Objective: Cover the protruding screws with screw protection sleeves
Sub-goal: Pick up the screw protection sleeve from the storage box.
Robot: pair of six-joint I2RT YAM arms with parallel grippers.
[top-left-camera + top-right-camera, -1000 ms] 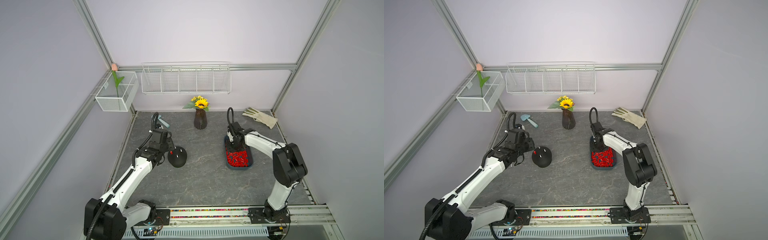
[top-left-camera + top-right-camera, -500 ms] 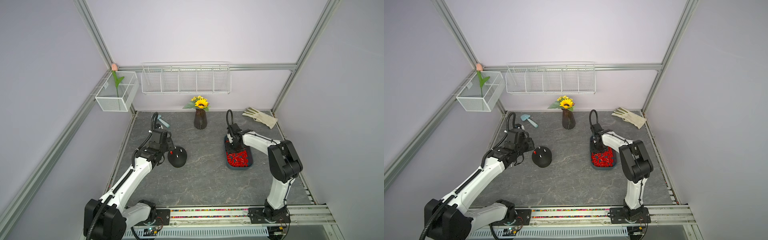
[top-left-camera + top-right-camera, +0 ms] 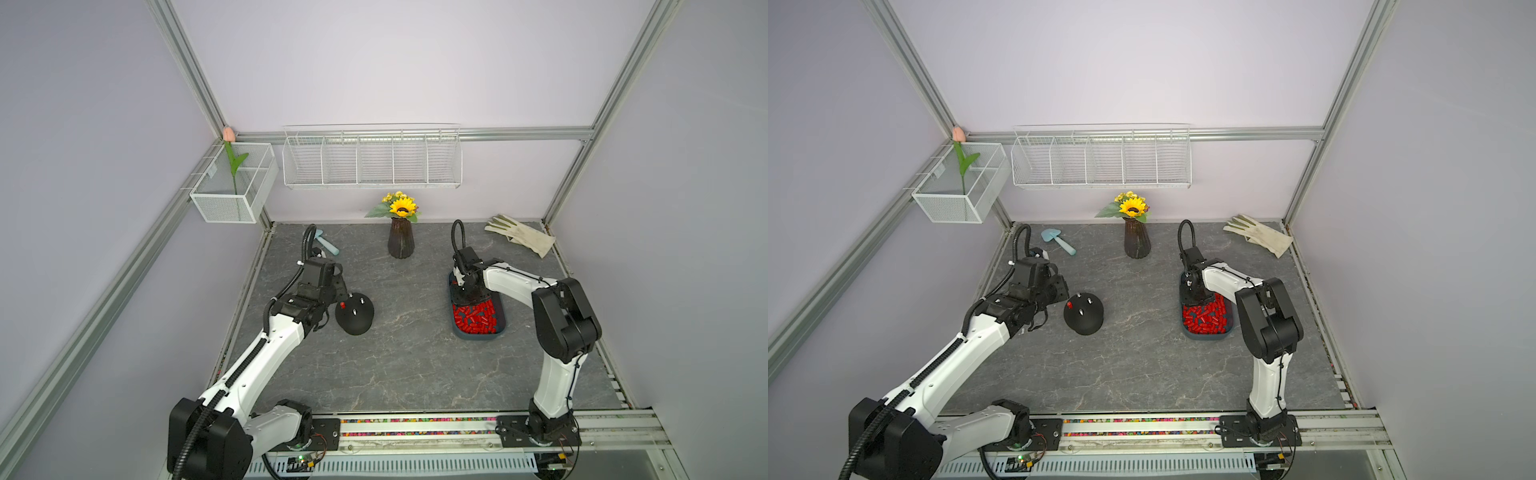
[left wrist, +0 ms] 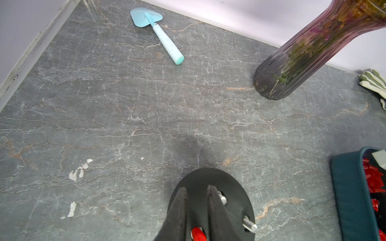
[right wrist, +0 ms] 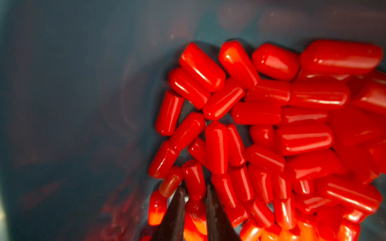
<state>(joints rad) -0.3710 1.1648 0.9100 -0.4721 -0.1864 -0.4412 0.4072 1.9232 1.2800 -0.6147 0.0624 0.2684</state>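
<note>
A black dome [image 3: 358, 322] lies on the grey table with silver protruding screws [image 4: 250, 225] sticking up from it. One screw carries a red screw protection sleeve [image 4: 197, 234]. My left gripper [image 4: 197, 187] reaches over the dome and is part open above that sleeve, which also shows in a top view [image 3: 1069, 305]. Several loose sleeves [image 5: 292, 116] fill the dark blue tray [image 3: 501, 320]. My right gripper [image 5: 195, 187] is down in the tray, its jaws pressed on either side of one red sleeve [image 5: 194, 181].
A dark vase [image 3: 401, 243] with a sunflower stands at the back middle. A light blue trowel [image 4: 158, 31] lies at the back left and a white glove [image 3: 521, 237] at the back right. Wire baskets [image 3: 372, 156] hang on the rear wall.
The right arm's elbow has swung a little to the left while its jaws narrowed onto a sleeve in the tray. The left arm has stayed still above the dome.
</note>
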